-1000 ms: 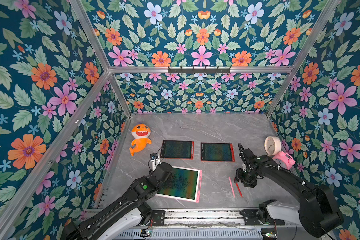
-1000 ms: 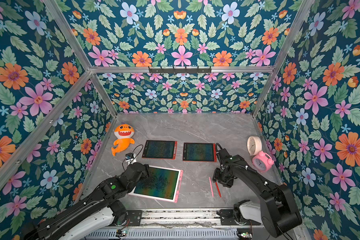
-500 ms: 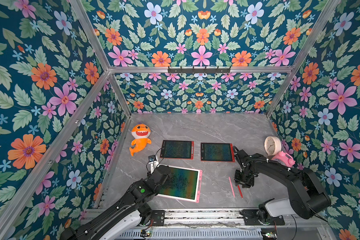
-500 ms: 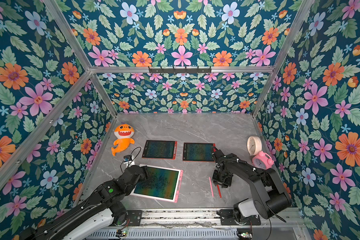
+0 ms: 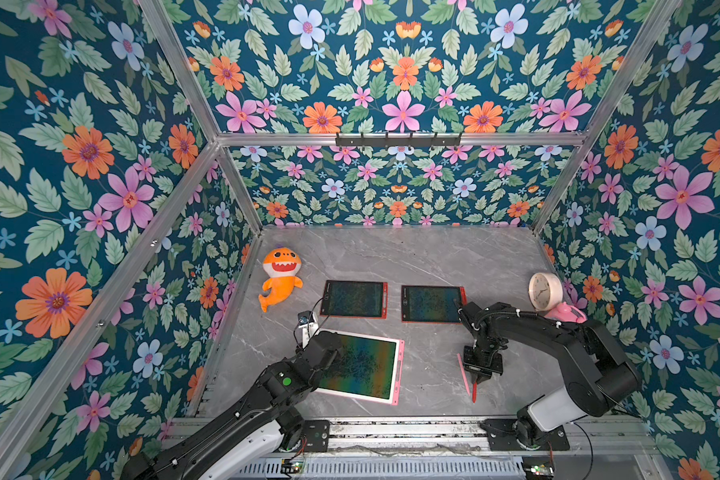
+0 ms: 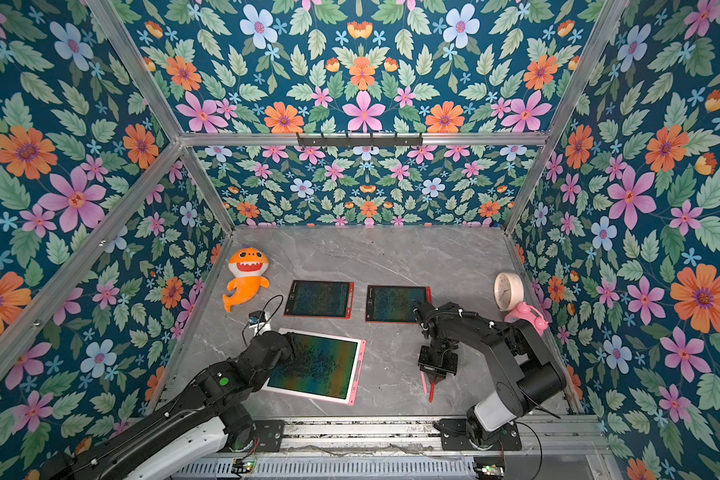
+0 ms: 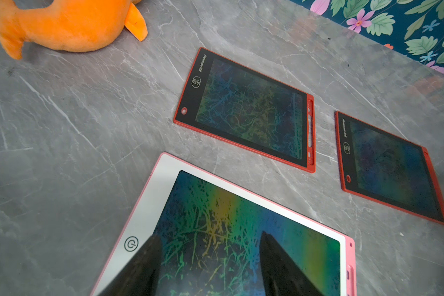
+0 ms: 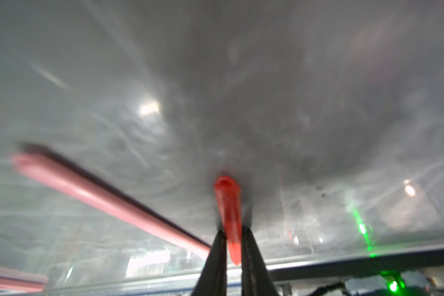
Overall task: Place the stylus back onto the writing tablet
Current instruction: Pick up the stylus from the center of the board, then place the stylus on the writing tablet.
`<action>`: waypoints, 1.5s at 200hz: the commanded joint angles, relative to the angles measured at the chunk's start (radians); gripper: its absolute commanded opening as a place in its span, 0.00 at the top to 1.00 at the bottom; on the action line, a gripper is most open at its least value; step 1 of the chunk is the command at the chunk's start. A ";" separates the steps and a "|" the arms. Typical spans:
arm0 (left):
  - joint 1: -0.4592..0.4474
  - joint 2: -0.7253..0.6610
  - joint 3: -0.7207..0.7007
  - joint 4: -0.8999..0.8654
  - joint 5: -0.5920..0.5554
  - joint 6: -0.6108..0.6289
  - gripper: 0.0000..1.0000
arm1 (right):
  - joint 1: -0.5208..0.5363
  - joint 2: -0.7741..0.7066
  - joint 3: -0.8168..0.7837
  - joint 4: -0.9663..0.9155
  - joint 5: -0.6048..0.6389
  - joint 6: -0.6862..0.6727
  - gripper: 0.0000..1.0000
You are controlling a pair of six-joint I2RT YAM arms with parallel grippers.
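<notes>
A red stylus lies on the grey table at the front right, and my right gripper points down, shut on it. The right wrist view shows the red stylus pinched between the two dark fingers. A pink stylus lies just beside it on the table. Two red-framed writing tablets lie side by side mid-table. A larger pink-and-white tablet lies front left. My left gripper hangs open over that tablet's screen, holding nothing.
An orange shark plush lies at the back left. A pale round clock and a pink toy stand by the right wall. A metal rail runs along the table's front edge. Flowered walls close in three sides.
My right gripper has come down over the red stylus and closed on it. The left arm has hardly moved and stays over the pink-and-white tablet.
</notes>
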 commanded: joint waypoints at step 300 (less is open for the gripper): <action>0.213 0.317 0.246 0.044 0.229 0.211 0.38 | -0.069 -0.183 0.261 0.173 -0.010 -0.208 1.00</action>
